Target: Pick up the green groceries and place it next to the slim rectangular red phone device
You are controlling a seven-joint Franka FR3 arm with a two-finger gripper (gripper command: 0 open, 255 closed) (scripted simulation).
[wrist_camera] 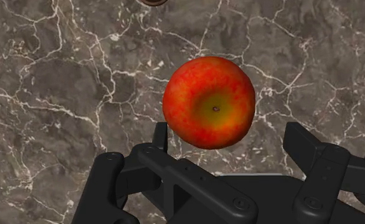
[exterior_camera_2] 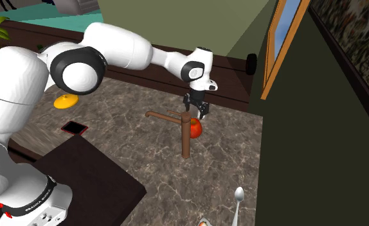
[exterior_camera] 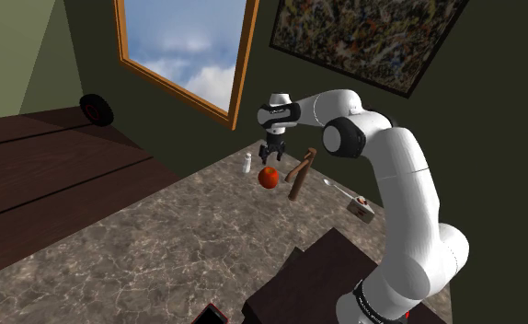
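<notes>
Arm reaching out over marble counter (exterior_camera: 161, 239), wrist turned downward; gripper (exterior_camera: 274, 158) poised just above red apple (exterior_camera: 268, 178) (yellowish at stem), fingers (wrist_camera: 308, 145) spread apart.

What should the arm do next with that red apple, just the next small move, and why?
Probably lower straight down. The gripper hangs just above the apple with its fingers open and apart, touching nothing, so they likely need to straddle the apple before closing.
</notes>
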